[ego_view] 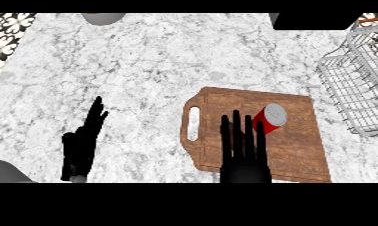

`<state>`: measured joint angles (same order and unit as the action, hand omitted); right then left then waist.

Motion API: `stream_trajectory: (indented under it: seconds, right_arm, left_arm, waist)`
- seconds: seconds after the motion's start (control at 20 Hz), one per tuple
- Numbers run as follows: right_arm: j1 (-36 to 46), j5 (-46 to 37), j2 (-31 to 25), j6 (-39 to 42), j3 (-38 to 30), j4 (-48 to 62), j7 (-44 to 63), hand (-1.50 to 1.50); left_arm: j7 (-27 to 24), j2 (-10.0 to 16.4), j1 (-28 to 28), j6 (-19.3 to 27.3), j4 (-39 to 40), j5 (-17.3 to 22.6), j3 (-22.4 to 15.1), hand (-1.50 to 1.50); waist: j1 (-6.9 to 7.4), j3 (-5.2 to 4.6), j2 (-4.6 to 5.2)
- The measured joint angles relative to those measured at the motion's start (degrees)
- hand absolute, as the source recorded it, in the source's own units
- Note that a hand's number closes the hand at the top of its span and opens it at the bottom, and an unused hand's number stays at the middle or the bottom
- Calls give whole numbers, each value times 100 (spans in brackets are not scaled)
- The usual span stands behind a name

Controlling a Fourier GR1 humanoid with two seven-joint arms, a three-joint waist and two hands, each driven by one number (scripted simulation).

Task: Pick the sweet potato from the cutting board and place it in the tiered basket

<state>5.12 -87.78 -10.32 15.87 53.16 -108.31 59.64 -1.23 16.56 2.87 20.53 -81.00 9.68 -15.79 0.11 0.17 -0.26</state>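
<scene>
Marbled white countertop (148,60) is filling the view, and the wooden cutting board (295,157) is serving as the landmark throughout. Nearest the lower edge, the right hand (242,157) is hovering over the board's near-left part, fingers straight and spread, grasping nothing. Its fingertips are lying just beside the red can, though contact cannot be judged. Well to the board's left, the left hand (81,145) is resting released, fingers up.

On the board's middle a red can (270,118) with a grey end is standing upright. No root vegetable is showing clearly on the board, but this can is not the task's object. Beyond the board's right edge the wire tiered basket (354,85) is standing apart from it. Farthest off, a grey rounded object (103,18) is showing beyond the board's far-left side, and a dark block (310,20) beyond its far-right corner.

By this layout, the approach is under way and the grasp is not yet made. The next move is calling for the right hand to curl round the sweet potato, then lift it toward the basket.
</scene>
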Motion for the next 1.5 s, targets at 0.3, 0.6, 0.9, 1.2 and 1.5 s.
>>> stream_trajectory:
  seconds: [0.3,0.6,0.9,1.2,1.5]
  right_arm:
    - [-62,-243,527,209,-184,498,-128,-150]
    - [-91,-373,827,546,-501,837,-122,-150]
    - [76,-195,929,651,-668,1182,-74,-150]
    - [131,-82,960,707,-878,1369,-95,-150]
    - [249,208,961,778,-1108,1495,-66,-150]
  left_arm:
    - [1,-156,-20,54,43,-118,9,0]
    - [-48,-160,-8,-10,67,-151,81,0]
    - [-55,-243,-17,-16,75,-247,90,0]
    - [23,-262,25,-77,12,-290,160,0]
    - [72,-244,18,-190,10,-301,264,0]
  waist:
    - [-5,13,-4]
    - [-4,10,0]
    - [8,17,-3]
    - [8,8,3]
    - [10,10,3]
